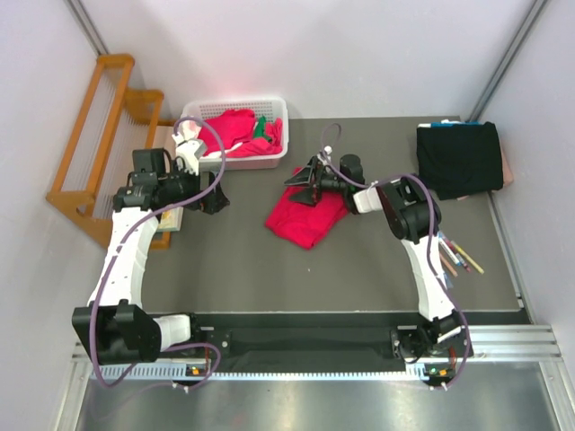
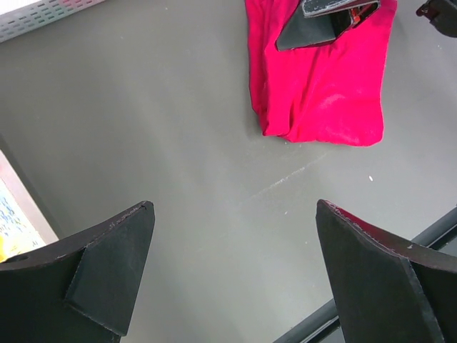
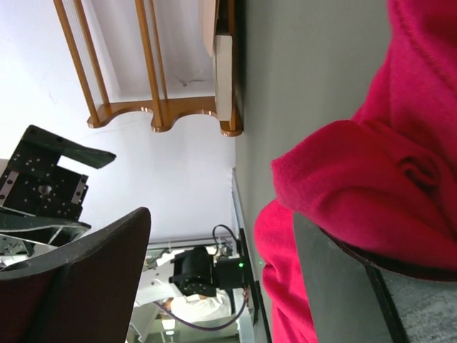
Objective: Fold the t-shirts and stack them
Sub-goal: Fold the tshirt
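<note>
Nearest you on the right side of the table [image 1: 234,269], a few pens [image 1: 456,254] lay loose beside your right arm. Just beyond them, near the middle, one crimson red t-shirt [image 1: 305,220] lay bunched and partly folded on the grey surface, well apart from the rest of the laundry.

Your right hand [image 3: 221,214] sat at the far edge of that shirt, low against the cloth. Its two fingers were spread apart and released. In the right wrist view a roll of the red fabric lay over one finger, and nothing was pinched between the two.

Your left hand [image 2: 234,207] hung over bare table to the left of the shirt, clear of it and touching nothing. Its fingers were wide apart and released. In the left wrist view the red t-shirt showed farther along the table, with your right hand's dark fingers resting on its far end.

Farther back on the right, a black t-shirt [image 1: 458,160] lay folded flat near the table's far right corner. At the far left stood a white plastic basket [image 1: 252,163] holding more red t-shirts [image 1: 229,126], heaped loosely, with a bit of green cloth [image 1: 262,126] among them. A wooden rack [image 1: 90,135] stood off the table's left edge, beside the basket.
</note>
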`<move>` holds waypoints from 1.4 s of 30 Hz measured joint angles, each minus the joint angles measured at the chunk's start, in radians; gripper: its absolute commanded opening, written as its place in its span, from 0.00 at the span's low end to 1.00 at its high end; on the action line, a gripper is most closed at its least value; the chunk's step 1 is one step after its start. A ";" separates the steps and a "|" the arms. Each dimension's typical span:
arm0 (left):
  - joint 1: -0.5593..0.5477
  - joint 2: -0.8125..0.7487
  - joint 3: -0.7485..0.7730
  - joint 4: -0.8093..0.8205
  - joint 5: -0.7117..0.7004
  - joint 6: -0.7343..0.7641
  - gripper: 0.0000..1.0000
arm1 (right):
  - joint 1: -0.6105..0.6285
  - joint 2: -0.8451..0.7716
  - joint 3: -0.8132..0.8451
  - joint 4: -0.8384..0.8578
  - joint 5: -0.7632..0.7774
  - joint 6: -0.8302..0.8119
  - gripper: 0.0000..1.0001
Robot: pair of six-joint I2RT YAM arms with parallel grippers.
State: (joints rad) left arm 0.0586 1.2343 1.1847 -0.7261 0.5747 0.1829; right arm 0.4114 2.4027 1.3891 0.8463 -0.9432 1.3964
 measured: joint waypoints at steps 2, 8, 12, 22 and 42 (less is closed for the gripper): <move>0.000 -0.003 0.000 0.000 0.001 0.002 0.99 | -0.007 -0.015 -0.008 -0.023 0.001 -0.023 0.82; 0.000 -0.005 0.000 -0.001 0.004 0.002 0.99 | -0.028 -0.168 -0.064 -0.241 0.013 -0.188 0.85; 0.000 -0.010 0.000 -0.001 0.004 0.002 0.99 | -0.021 -0.354 -0.159 -0.326 0.019 -0.276 0.86; 0.000 -0.014 -0.007 0.000 0.004 -0.005 0.99 | 0.100 -0.573 -0.475 -0.312 0.032 -0.329 0.86; 0.000 -0.015 -0.020 0.000 -0.004 -0.004 0.99 | 0.153 -0.385 -0.511 -0.211 0.059 -0.304 0.85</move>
State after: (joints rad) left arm 0.0586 1.2194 1.1648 -0.7261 0.5709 0.1787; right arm 0.5644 2.0182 0.8783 0.6350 -0.8845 1.0924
